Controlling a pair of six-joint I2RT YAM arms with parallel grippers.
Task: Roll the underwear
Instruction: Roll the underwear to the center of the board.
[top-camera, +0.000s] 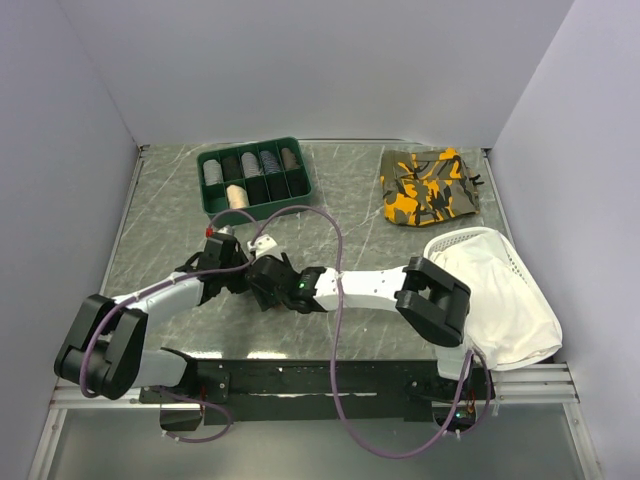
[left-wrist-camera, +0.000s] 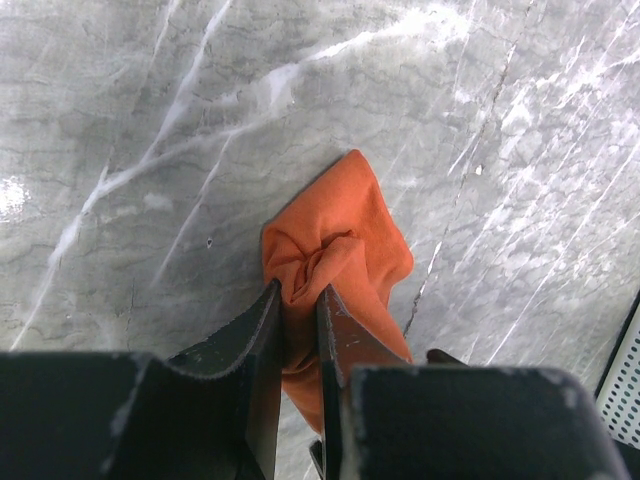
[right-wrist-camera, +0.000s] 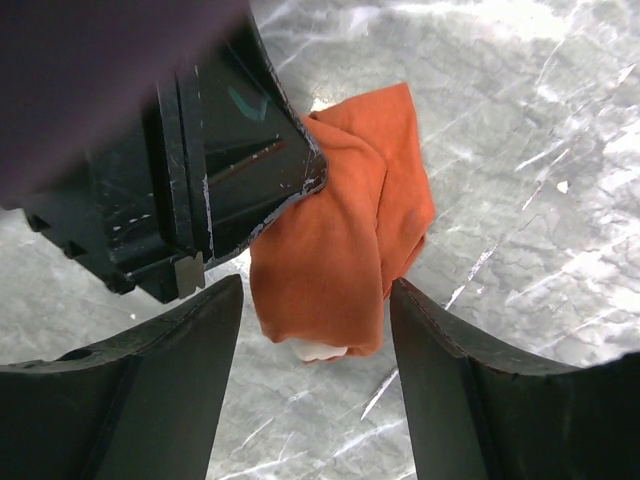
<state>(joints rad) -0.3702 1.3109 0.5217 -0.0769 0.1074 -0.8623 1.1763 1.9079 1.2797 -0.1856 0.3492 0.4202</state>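
A grey marbled table (top-camera: 160, 250) fills the overhead view. Two arms reach in from its near edge and meet left of centre, in front of a green tray (top-camera: 270, 204) of small rolled items. A white cloth (top-camera: 505, 300) lies at the right edge, partly in a mesh basket. A camouflage garment (top-camera: 430, 187) sits at the far right.

From above, the underwear is hidden beneath the two grippers. The wrist cameras show it lying on bare table as a small rust-orange bundle (left-wrist-camera: 350, 230), folded into a rough strip with creased, overlapping layers.

The left gripper (left-wrist-camera: 297, 300) has its jaws narrowed on a bunched fold at one end of the bundle and pinches the cloth between them. The right gripper (right-wrist-camera: 315, 300) hangs over the other end with its jaws wide, one on each side of the strip. Whether they touch the cloth is not clear. A sliver of cream waistband (right-wrist-camera: 320, 350) peeks out from under that end.

The cloth looks light, soft and limp. It probably holds no shape of its own and may slide on the smooth stone. Layers would likely spring loose once released. The best hold seems to be across the full width at the waistband end, catching every layer, while the left pinch anchors the far end.
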